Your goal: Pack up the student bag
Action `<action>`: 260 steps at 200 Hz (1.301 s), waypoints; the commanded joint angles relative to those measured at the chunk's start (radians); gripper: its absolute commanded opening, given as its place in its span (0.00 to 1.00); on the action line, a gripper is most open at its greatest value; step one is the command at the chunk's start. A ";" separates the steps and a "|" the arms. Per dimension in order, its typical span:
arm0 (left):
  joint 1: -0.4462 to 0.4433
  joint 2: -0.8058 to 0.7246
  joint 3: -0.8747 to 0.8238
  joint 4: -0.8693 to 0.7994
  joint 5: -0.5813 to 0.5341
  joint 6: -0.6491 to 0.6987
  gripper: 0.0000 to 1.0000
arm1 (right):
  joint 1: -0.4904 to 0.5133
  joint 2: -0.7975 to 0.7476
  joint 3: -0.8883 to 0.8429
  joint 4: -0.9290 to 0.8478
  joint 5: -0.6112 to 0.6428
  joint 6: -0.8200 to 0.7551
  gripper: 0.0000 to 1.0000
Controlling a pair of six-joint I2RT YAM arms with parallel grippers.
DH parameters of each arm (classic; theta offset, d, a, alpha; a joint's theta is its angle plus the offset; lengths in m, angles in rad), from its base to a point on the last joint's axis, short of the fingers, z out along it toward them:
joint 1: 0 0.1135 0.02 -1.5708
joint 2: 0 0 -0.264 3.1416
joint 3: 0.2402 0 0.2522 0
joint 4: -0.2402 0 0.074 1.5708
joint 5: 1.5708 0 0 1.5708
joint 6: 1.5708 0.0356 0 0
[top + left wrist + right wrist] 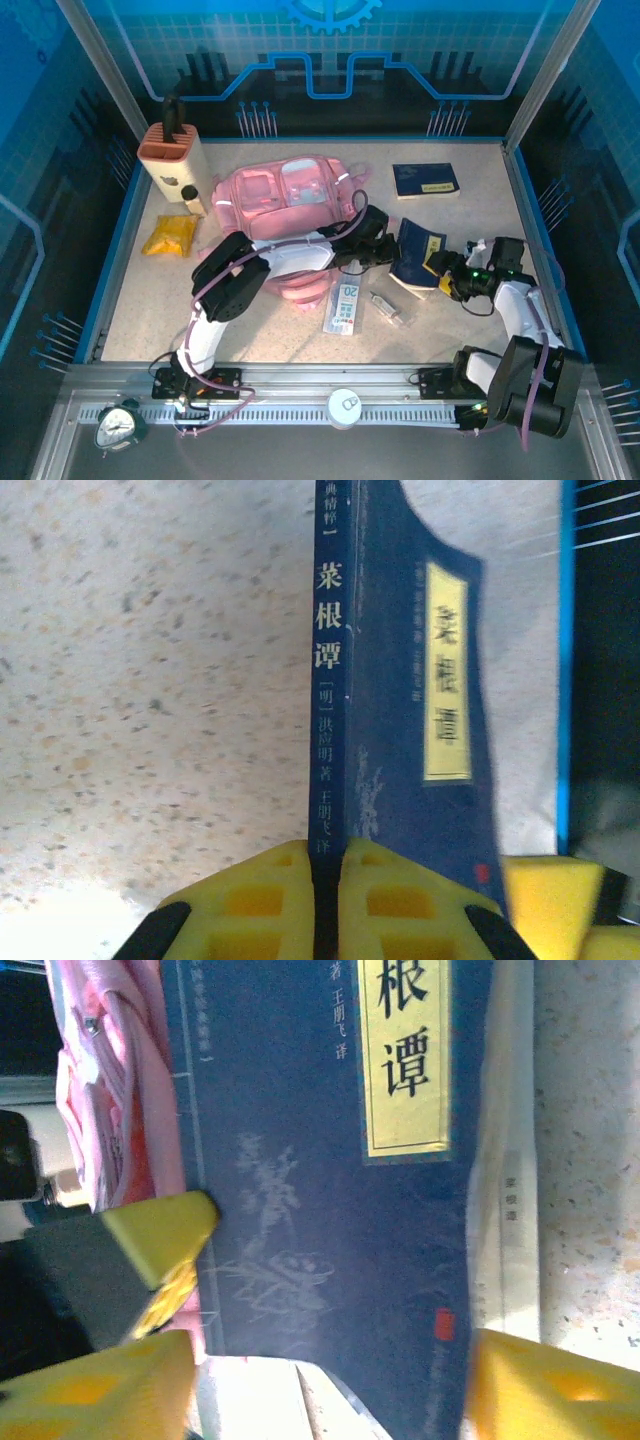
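My left pincer [325, 905] grips the blue book [400, 730] by its spine, my right pincer [320, 1390] stands wide around it, and the bag [290, 190] lies leftward, nearer my left arm [232, 282]

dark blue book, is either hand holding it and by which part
The left hand pinches the dark blue book by one end of its spine; the right hand stands open, gripping nothing.

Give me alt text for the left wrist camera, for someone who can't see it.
The left claw is shut on the spine of a dark blue book with Chinese lettering, seen edge-on, with a speckled pale table behind it.
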State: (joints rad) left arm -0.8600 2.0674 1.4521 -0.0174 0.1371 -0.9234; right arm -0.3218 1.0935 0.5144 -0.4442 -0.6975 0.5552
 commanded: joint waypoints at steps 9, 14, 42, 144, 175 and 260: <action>0.026 -0.142 0.023 0.047 0.024 0.009 0.00 | -0.009 -0.015 0.045 -0.015 -0.036 0.019 0.87; 0.029 -0.157 0.020 0.045 0.020 0.004 0.00 | -0.008 -0.014 0.048 -0.008 -0.047 0.022 0.89; 0.051 -0.249 -0.004 0.034 -0.019 -0.026 0.00 | -0.005 0.014 0.051 0.116 -0.194 0.104 0.98; 0.074 -0.426 -0.074 0.180 -0.107 -0.205 0.00 | 0.179 0.061 0.040 0.864 -0.320 0.710 1.00; 0.076 -0.442 -0.112 0.202 -0.121 -0.214 0.00 | 0.226 0.093 0.034 1.097 -0.300 0.882 0.99; 0.080 -0.512 -0.227 0.105 -0.249 -0.122 0.00 | 0.233 -0.028 0.077 0.789 -0.219 0.685 0.55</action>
State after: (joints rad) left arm -0.7818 1.6009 1.2415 0.1024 -0.0387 -1.1000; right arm -0.1017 1.1114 0.5457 0.5076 -0.9455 1.3617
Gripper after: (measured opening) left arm 0.086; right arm 0.607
